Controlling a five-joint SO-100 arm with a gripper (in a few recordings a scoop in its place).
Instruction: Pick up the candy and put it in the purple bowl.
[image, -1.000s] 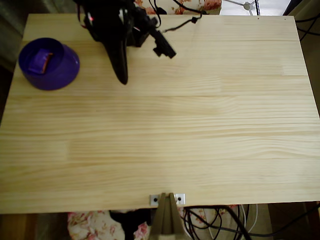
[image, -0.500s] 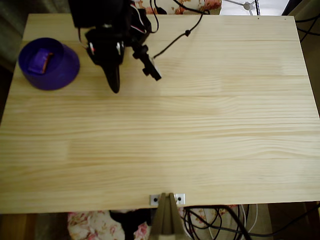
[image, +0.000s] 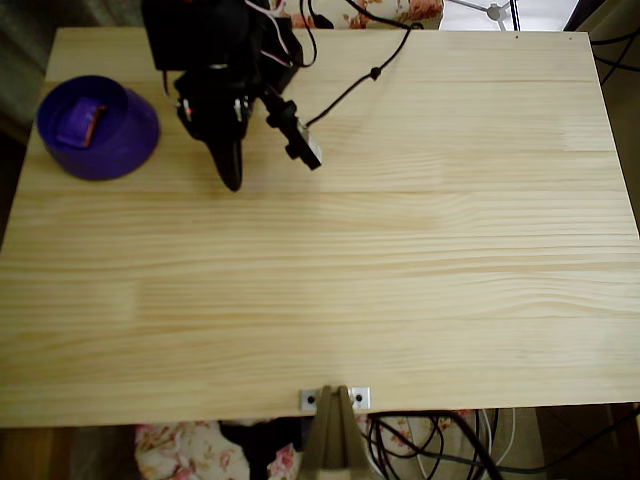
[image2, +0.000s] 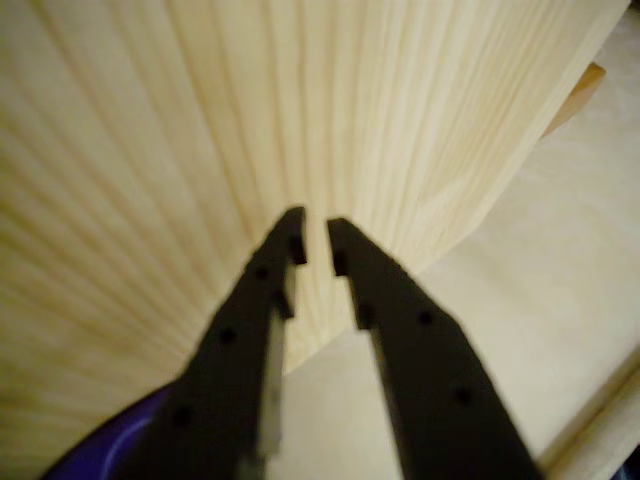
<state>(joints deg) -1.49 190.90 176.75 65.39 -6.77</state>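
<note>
My gripper (image2: 315, 240) holds nothing, its jaws nearly together with only a narrow gap over the bare table (image: 400, 280), while the candy (image: 80, 122) lies inside the bowl (image: 130, 150) left of my arm in the overhead view.

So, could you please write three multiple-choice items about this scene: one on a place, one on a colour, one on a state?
1. Where does the candy lie?
A. inside the purple bowl
B. on the wooden table beside the bowl
C. between the tool's fingers

2. What colour is the bowl?
A. green
B. purple
C. white

3. In what state is the tool?
A. clamped on the candy
B. holding the bowl's rim
C. holding nothing, a narrow gap between its tips

Answers: 1 A, the overhead view shows the candy in the bowl; 2 B, its wall is violet-purple; 3 C, the wrist view shows bare wood between the tips.
</note>
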